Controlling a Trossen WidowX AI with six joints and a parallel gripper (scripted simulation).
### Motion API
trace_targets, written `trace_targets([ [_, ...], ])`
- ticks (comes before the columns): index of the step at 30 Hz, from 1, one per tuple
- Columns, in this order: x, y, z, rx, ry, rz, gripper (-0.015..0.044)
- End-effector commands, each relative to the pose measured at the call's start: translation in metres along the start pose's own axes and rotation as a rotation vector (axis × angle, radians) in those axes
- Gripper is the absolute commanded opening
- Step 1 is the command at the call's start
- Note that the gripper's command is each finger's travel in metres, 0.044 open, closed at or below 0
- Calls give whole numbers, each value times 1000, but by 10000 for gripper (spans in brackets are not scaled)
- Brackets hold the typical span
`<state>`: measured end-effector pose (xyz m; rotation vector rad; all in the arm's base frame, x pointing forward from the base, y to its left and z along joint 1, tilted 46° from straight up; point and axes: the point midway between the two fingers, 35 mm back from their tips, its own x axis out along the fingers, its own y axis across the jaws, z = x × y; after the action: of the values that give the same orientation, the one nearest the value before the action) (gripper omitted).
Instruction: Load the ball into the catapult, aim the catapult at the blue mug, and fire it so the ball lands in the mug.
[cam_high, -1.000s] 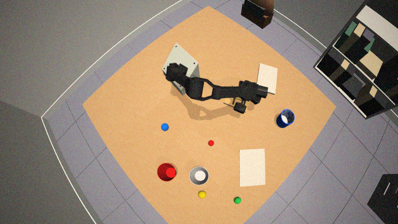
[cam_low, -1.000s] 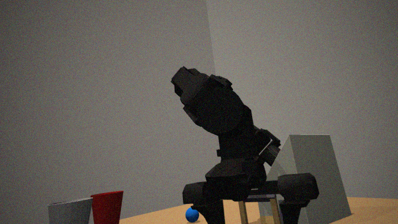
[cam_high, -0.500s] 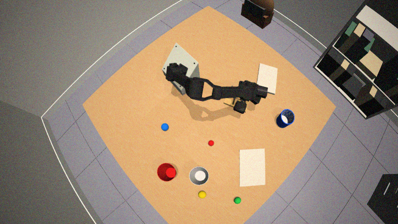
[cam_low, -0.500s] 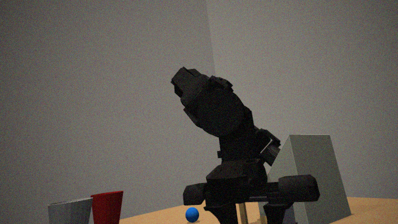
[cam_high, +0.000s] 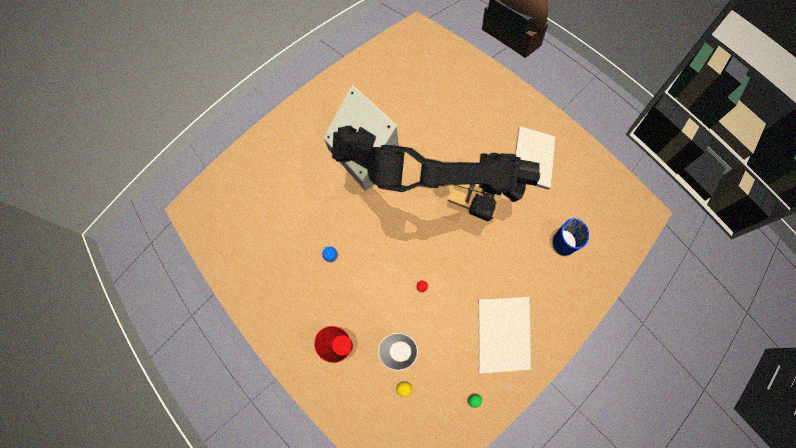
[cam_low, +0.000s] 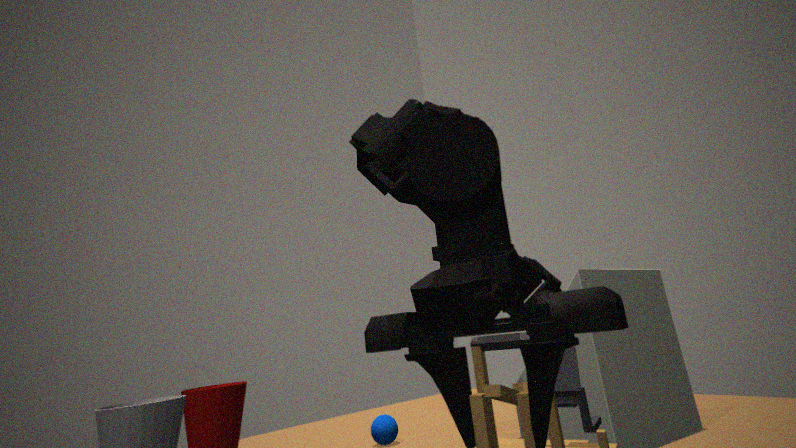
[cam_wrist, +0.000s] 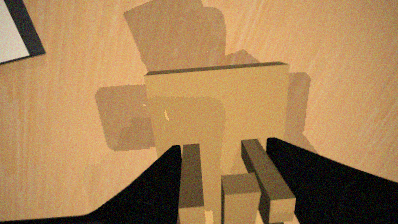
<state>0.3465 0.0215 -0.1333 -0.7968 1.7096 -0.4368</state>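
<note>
Your arm (cam_high: 440, 169) stretched out from base (cam_high: 356, 111), wrist bent down. Gripper (cam_low: 495, 400) half closed, fingers clamping catapult (cam_wrist: 220, 115) frame either side. Mug (cam_high: 570, 236) well apart on table (cam_high: 250, 194). Blue ball (cam_high: 329, 254) lies far from catapult.

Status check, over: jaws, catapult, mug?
Gripper shut on catapult. No ball loaded that shows. Blue mug upright, path open.

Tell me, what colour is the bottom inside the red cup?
Red, like the cup itself; the bottom shows best from the top view.
</note>
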Motion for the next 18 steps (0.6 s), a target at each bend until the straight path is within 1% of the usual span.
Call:
trace_targets([
  [1,-6,-2,2,10,-4,5,0],
  [18,21,-3,3,8,-3,4,0],
])
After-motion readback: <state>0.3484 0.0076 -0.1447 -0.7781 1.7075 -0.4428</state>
